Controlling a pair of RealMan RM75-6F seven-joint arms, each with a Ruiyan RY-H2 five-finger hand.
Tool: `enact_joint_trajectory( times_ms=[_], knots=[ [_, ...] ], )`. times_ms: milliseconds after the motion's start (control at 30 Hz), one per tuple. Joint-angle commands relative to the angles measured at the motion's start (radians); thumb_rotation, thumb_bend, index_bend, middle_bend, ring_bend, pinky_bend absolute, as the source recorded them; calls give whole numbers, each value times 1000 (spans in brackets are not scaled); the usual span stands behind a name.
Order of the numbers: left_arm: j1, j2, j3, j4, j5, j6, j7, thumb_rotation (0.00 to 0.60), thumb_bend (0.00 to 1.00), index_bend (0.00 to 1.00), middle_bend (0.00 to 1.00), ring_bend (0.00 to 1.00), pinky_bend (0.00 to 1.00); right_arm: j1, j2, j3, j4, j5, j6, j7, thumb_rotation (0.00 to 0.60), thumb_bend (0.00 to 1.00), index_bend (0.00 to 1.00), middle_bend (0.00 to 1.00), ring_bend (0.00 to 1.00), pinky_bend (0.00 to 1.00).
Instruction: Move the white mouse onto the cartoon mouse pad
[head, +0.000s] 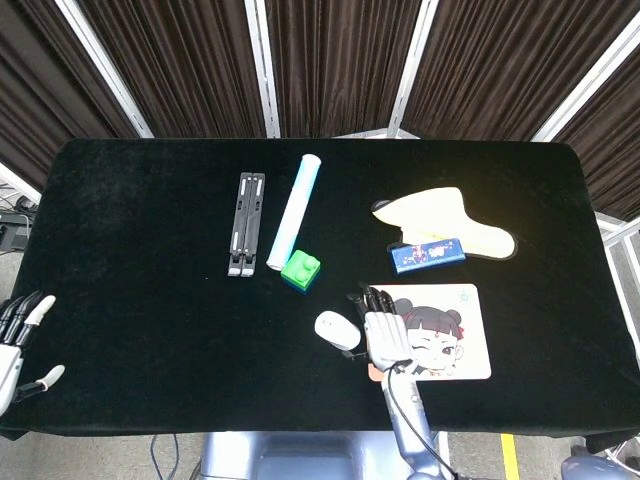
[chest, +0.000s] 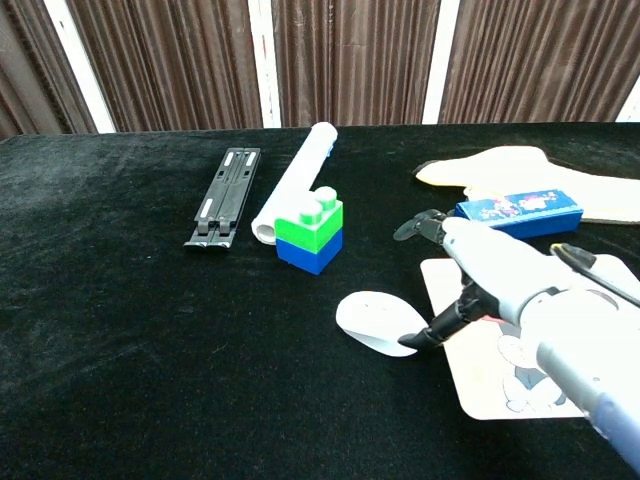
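The white mouse (head: 337, 329) (chest: 378, 322) lies on the black table just left of the cartoon mouse pad (head: 448, 328) (chest: 510, 391). My right hand (head: 381, 327) (chest: 480, 275) hovers over the pad's left edge with fingers spread, holding nothing. In the chest view its thumb tip (chest: 411, 340) reaches the mouse's right side; whether it touches I cannot tell. My left hand (head: 14, 345) stays open at the table's front left corner, far from the mouse.
A green and blue block (head: 301, 271) (chest: 310, 235) stands just behind the mouse. Further back lie a white roll (head: 296, 209), a black folded stand (head: 245, 223), a blue box (head: 427, 254) (chest: 518, 212) and a cream pad (head: 450, 219).
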Motion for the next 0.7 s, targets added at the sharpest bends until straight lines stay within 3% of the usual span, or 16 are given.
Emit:
enact_joint_trajectory(
  times_ms=[33,700],
  knots=[
    [4,3,-3,3,1,-1,-5,600,188,1,0,0,0,10,-20,9,22,19,-6,4,600,72,153,0,0,0],
    [12,12,-19,15,1,-40,-22,600,187,0,0,0,0,49,-98,47,146,100,-25,19,600,75,157,0,0,0]
  ],
)
